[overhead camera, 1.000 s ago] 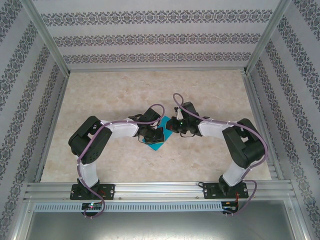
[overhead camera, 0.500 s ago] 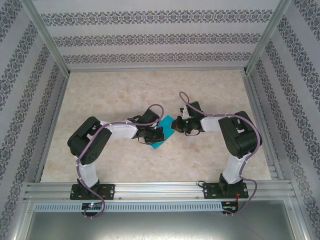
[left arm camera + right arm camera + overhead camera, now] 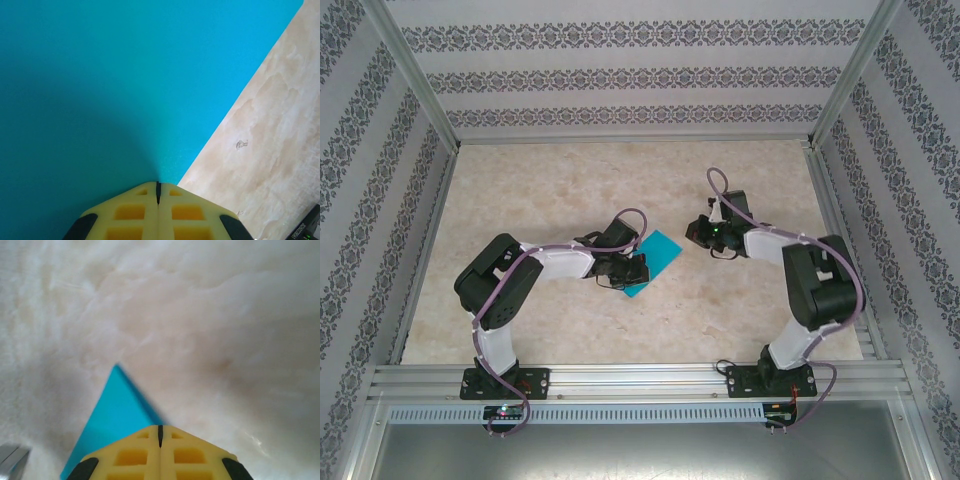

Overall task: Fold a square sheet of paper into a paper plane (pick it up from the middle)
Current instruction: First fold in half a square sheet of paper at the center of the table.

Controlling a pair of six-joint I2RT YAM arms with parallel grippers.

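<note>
Marbled beige table (image 3: 570, 180), matte teal paper (image 3: 658, 255)

The right gripper (image 3: 698, 232) has pulled away from the paper (image 3: 658, 256). Before, it was over the paper's right corner. Now it is off to the right of the paper, with bare table (image 3: 740, 300) between them. The right arm (image 3: 820, 290) has swung out too, so more of the paper shows.

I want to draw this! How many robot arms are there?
2. The left arm reaches in from the left, its end effector on the blue paper. The right arm stands on the right, apart from the paper. None looks hidden.
</note>
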